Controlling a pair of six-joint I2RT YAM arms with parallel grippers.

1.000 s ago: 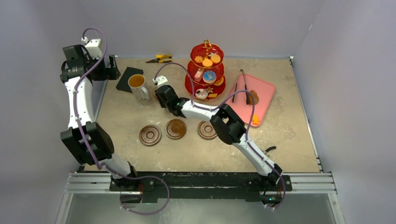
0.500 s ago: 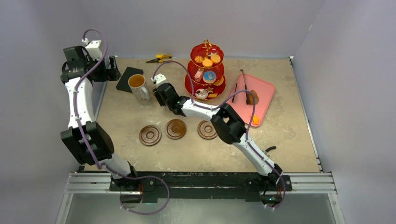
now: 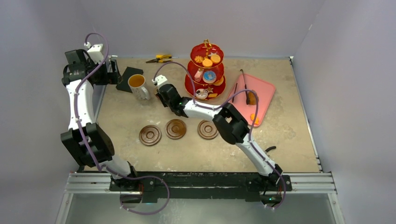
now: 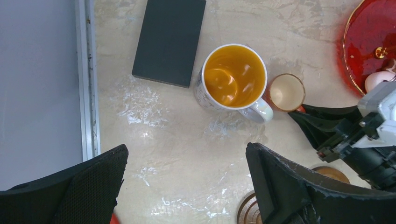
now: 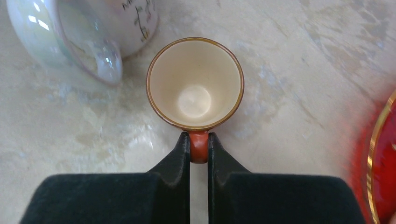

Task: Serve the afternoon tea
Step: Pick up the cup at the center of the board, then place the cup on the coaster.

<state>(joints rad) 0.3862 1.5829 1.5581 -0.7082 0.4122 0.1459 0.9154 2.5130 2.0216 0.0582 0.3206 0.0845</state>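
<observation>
Closing since a second ago, the right gripper [image 5: 199,144] now pinches the handle of the small copper cup [image 5: 195,84] at its six o'clock, presumably to lift it upright. The cup stands on the table by the white mug [image 4: 235,74], at its three o'clock; the left gripper [image 4: 187,182] hangs agape.

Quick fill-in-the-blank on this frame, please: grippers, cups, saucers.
1. The right gripper is shut on the small cup's ____.
2. The left gripper is ____.
3. The brown saucers in the row number ____.
4. The white mug holds nothing; the small cup is ____.
Missing: handle; open; three; empty.
</observation>
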